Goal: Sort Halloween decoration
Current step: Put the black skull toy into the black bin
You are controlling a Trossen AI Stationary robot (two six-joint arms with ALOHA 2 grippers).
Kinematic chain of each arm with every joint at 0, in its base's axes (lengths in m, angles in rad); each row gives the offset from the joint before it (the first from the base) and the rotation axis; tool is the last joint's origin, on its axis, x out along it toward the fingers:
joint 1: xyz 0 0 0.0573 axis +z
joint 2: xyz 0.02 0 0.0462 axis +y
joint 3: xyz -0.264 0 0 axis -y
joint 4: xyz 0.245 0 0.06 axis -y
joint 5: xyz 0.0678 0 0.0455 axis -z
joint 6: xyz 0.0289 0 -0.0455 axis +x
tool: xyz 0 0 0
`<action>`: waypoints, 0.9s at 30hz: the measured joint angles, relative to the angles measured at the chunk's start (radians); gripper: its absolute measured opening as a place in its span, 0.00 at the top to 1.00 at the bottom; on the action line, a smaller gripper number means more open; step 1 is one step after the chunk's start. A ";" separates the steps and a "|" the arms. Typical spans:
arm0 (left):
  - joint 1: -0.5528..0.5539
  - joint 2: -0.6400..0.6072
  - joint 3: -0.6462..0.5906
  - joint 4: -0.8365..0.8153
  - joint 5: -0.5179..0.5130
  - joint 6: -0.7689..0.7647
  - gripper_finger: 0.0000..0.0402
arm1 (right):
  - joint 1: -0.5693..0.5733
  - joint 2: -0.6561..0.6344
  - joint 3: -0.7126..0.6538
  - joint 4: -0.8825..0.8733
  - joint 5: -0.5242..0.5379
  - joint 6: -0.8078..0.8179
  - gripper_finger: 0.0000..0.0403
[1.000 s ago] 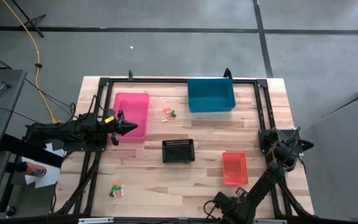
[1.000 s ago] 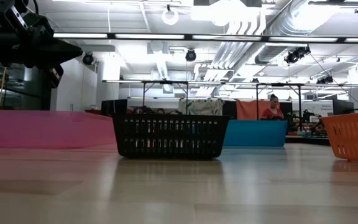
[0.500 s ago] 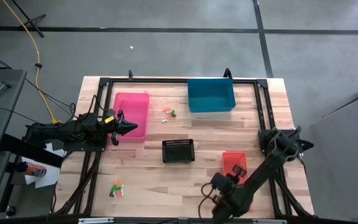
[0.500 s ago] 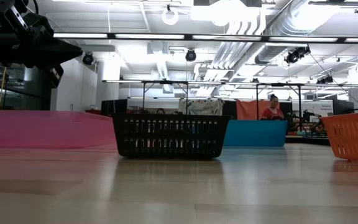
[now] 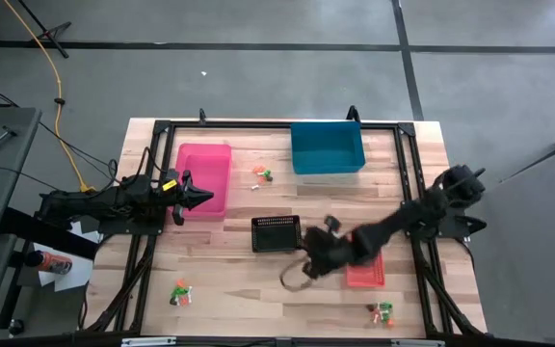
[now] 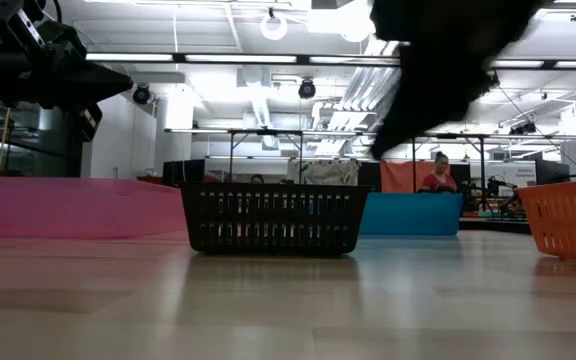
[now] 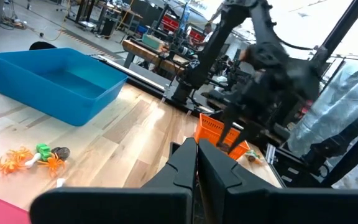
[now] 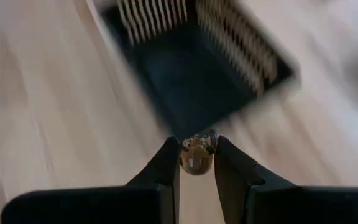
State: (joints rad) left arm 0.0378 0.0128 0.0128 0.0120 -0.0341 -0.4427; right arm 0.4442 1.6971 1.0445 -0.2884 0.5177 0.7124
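A: Trinket [image 8: 197,155] in the air! A small brownish, roundish piece, clamped between the right gripper's [image 8: 197,160] fingertips, just short of the black bin [image 8: 194,74].

B: And from above, that right gripper [image 5: 313,260] sits just beside the black bin [image 5: 277,233], between it and the red bin [image 5: 366,274]. The arm stretches across from the table's right edge.

A: So it's the carry step. One piece lifted, heading for a bin. I'd say black, since that's what the wrist looks straight at.

B: The rest lies in three little heaps: one [image 5: 261,175] between the pink bin [image 5: 203,180] and the blue bin [image 5: 327,147], one [image 5: 180,292] near the front left, one [image 5: 383,312] by the front right corner, just past the red bin.

A: The left gripper [image 5: 198,199]?

B: Fingers pressed together, holding nothing, hovering over the pink bin's near edge. Waiting.

A: The next move, then: bring the piece over the black bin's open mouth, clear of the slatted wall, and only then part the fingers.

B: It's tiny; let go over the rim and it could bounce onto the table.
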 joint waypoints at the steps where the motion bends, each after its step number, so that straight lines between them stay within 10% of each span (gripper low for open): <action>1: 0.000 0.000 0.000 0.000 0.000 0.000 0.99 | -0.029 -0.011 -0.025 0.096 -0.014 -0.074 0.87; 10: 0.000 0.000 0.000 0.000 0.000 0.000 0.99 | -0.203 0.002 -0.071 0.433 -0.343 -0.339 0.87; 27: 0.000 0.000 0.000 0.000 0.000 0.000 0.99 | -0.210 0.026 -0.071 0.408 -0.380 -0.426 0.77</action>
State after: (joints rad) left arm 0.0376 0.0128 0.0128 0.0120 -0.0341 -0.4427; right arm 0.2342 1.7229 0.9737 0.1196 0.1379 0.2863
